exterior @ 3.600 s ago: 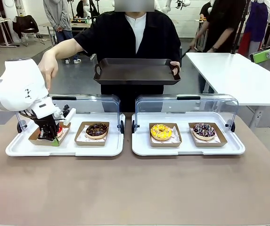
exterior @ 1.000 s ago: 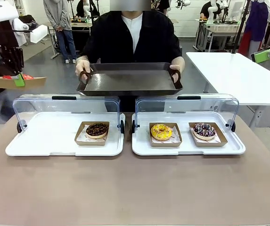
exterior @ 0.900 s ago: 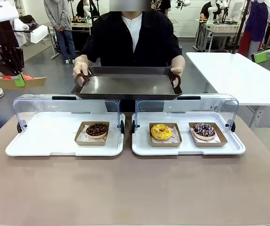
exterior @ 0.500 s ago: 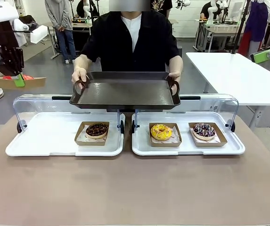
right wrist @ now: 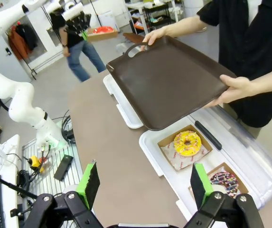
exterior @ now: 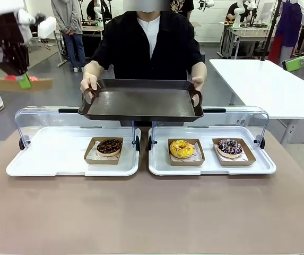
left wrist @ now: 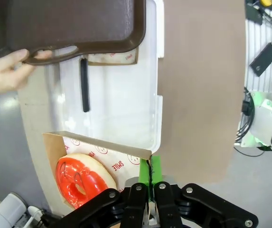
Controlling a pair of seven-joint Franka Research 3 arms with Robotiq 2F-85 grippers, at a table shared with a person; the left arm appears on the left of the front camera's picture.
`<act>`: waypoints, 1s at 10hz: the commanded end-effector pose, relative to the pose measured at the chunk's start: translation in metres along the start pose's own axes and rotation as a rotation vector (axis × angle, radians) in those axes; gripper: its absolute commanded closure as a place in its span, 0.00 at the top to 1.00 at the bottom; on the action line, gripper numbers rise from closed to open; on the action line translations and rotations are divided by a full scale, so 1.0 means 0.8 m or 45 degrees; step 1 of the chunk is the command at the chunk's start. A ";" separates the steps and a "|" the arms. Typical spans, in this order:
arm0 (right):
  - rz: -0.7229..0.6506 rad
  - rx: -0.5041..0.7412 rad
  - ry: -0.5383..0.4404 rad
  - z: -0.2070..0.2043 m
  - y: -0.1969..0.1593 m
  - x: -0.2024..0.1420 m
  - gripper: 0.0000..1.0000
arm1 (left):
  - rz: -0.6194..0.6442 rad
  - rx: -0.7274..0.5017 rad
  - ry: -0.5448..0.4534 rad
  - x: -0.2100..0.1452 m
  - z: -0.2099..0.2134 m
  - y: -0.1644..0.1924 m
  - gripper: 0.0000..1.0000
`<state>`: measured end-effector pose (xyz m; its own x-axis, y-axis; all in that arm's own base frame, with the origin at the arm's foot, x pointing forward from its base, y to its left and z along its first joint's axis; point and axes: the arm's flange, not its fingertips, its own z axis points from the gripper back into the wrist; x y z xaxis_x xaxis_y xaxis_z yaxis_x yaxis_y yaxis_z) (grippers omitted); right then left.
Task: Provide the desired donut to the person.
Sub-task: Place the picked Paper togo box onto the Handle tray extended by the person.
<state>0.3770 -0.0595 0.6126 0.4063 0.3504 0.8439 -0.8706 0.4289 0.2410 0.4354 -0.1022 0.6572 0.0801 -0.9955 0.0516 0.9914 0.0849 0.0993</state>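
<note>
Pincer: left gripper (left wrist: 150, 184) was clamped on the rim of a brown cardboard tray (left wrist: 98, 145) holding the red-glazed ring donut (left wrist: 98, 176) | Place: aloft, well to the robot's left of the dark brown serving tray (exterior: 141, 102) the person (exterior: 149, 45) held | right gripper (right wrist: 143, 184) stood spread, empty | Step, judged: delivery; next needed a level carry onto the serving tray, then release.

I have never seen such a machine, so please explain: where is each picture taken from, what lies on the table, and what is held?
It is a robot with two arms. One picture looks across the table at a person; the other two come from a camera on each wrist. On the table, two white trays hold a chocolate donut, a yellow donut and a sprinkled donut. The left jaws are shut on a cardboard tray with a red donut, up in the air. The right jaws are open, empty. The person holds out a brown tray.
</note>
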 end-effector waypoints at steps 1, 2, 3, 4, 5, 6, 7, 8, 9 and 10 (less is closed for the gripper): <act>0.021 0.024 -0.042 -0.001 -0.003 0.005 1.00 | -0.022 0.068 0.069 0.033 0.075 -0.003 0.01; 0.021 0.024 -0.042 -0.001 -0.003 0.005 1.00 | -0.054 0.134 0.076 0.050 0.097 -0.015 0.01; 0.021 0.024 -0.042 -0.001 -0.003 0.005 1.00 | -0.085 0.160 0.079 0.075 0.109 -0.015 0.01; 0.021 0.024 -0.042 -0.001 -0.003 0.005 1.00 | -0.097 0.137 0.057 0.104 0.112 -0.014 0.01; 0.021 0.024 -0.042 -0.001 -0.003 0.005 1.00 | -0.092 0.123 0.033 0.130 0.112 -0.010 0.01; 0.021 0.024 -0.042 -0.001 -0.003 0.005 1.00 | -0.093 0.124 0.024 0.157 0.110 -0.006 0.01; 0.021 0.024 -0.042 -0.001 -0.003 0.005 1.00 | -0.080 0.113 0.016 0.181 0.102 -0.002 0.01; 0.021 0.024 -0.042 -0.001 -0.003 0.005 1.00 | -0.062 0.103 0.007 0.205 0.089 -0.001 0.01; 0.021 0.024 -0.042 -0.001 -0.003 0.005 1.00 | -0.051 0.104 0.004 0.226 0.076 0.006 0.01; 0.021 0.024 -0.042 -0.001 -0.003 0.005 1.00 | -0.033 0.103 -0.001 0.242 0.058 0.012 0.01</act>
<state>0.3770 -0.0591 0.6131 0.4056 0.3517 0.8437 -0.8709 0.4289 0.2399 0.4486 -0.2832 0.7104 0.0230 -0.9983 0.0534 0.9877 0.0309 0.1534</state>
